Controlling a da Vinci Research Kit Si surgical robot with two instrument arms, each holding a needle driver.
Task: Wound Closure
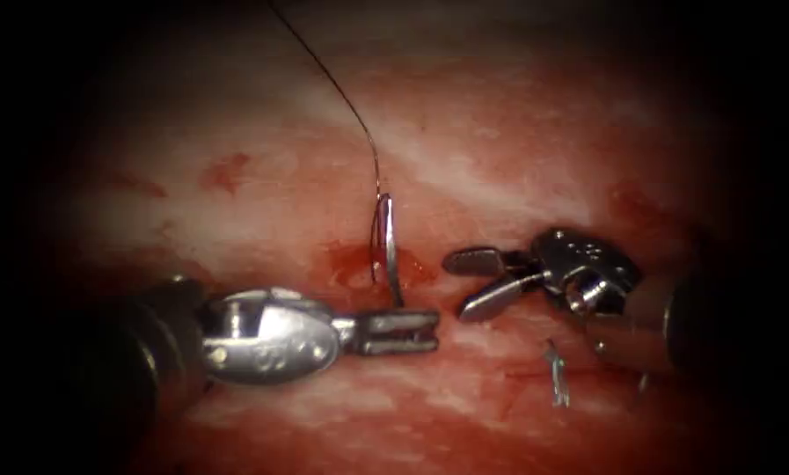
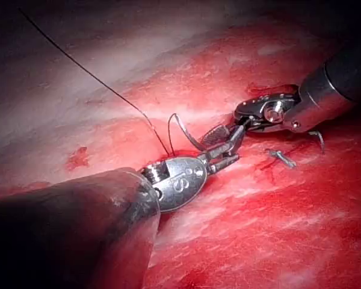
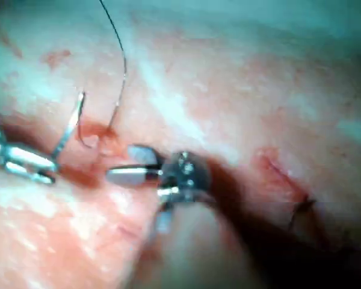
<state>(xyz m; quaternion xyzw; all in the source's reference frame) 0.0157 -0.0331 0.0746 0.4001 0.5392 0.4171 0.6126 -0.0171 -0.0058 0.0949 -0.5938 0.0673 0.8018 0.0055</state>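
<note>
Left tool (image 1: 403, 332) clamped on needle (image 1: 390, 251) near end; right tool (image 1: 482, 280) agape, empty. Risk: needle twisting in loose grip.

The right hand (image 3: 121, 164), jaws apart and holding nothing, sits beside the needle (image 3: 68, 133) gripped by the left hand (image 3: 41, 167).

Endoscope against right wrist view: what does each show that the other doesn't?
Endoscope view: the left tool's wrist and shaft, and a cut thread end lying on the tissue near the right tool.
Right wrist view: the thread dipping to the tissue and hooking back up to the needle's tail.
Both: left jaws shut low on the upright needle, whose tip may or may not be in the tissue; right jaws open, holding nothing.
</note>
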